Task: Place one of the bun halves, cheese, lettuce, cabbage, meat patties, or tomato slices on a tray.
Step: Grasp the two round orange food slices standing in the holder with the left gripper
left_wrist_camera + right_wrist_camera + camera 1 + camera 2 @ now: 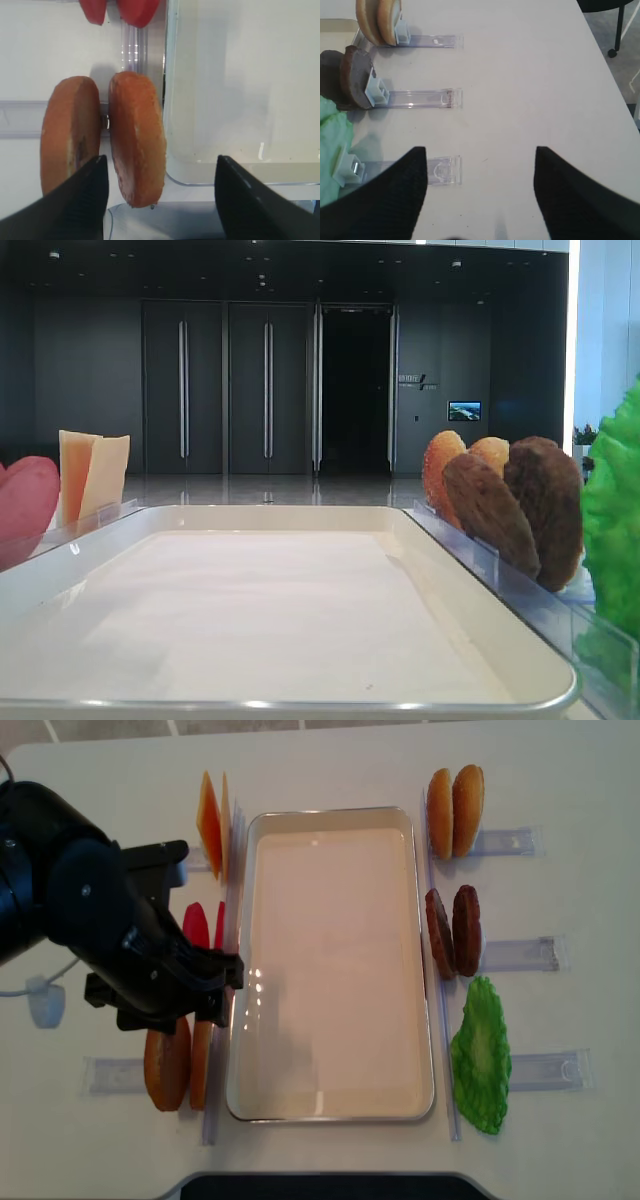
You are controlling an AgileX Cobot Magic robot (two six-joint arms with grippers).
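My left gripper (159, 172) hangs spread and empty over the front-left part of the table (330, 775), directly above the two bun halves (137, 137) standing on edge in their clear holder (115, 1075). The inner half stands just beside the front-left corner of the white tray (330, 1108), which holds no food yet; the tomato slices (137, 10) stand further back along the same edge.

Judged procedure for this step:
1. Centre the jaws on one bun half only; at present one finger sits over the outer half, the other over the tray.
2. Descend until the pads bracket its flat faces, then close gently.
3. Lift straight up to clear the holder and the tray rim.

Risk: catching both halves, or striking the rim.

My right gripper (480, 195) is spread and empty over bare table beside the lettuce (332, 145) holder.
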